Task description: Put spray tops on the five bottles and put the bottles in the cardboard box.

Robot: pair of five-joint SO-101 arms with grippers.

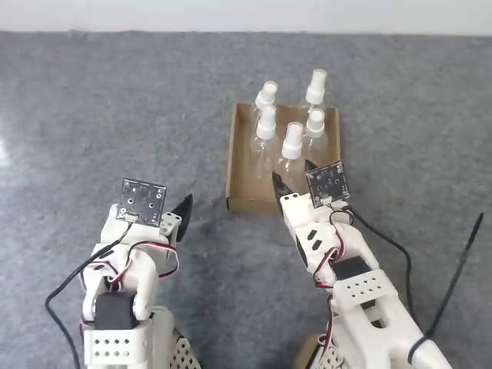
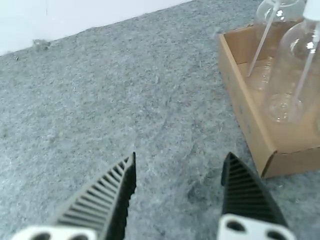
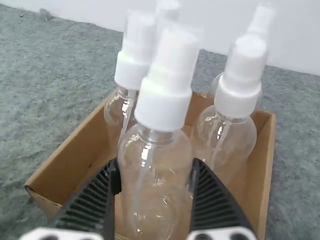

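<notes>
The nearest bottle (image 1: 291,157) stands upright at the near end of the cardboard box (image 1: 239,157). The other four bottles (image 1: 266,123) are packed beside and beyond it, and each one wears a white spray top (image 1: 316,81). With all five capped and boxed, I'd judge the task all but finished. The right gripper (image 1: 291,172) sits at the box's near wall, its jaws pressed against both sides of that nearest bottle's clear body. These bottles look like thin, empty plastic, so they should be light, smooth, a little slippery and easy to tip. The place to hold one is the round body below the shoulder, and gently, not the cap, which might pull loose. The left gripper (image 1: 183,209) hangs over the grey felt (image 1: 115,115) well left of the box, jaws spread and holding nothing. The high view gives the count of five and the gap between the arms. The right wrist view, close in, makes plain the jaws against the bottle's wall (image 3: 155,145) and the thin tube (image 3: 144,165) inside it, which is hard to judge from above. The left wrist view shows bare felt between that gripper's open jaws (image 2: 181,159).
</notes>
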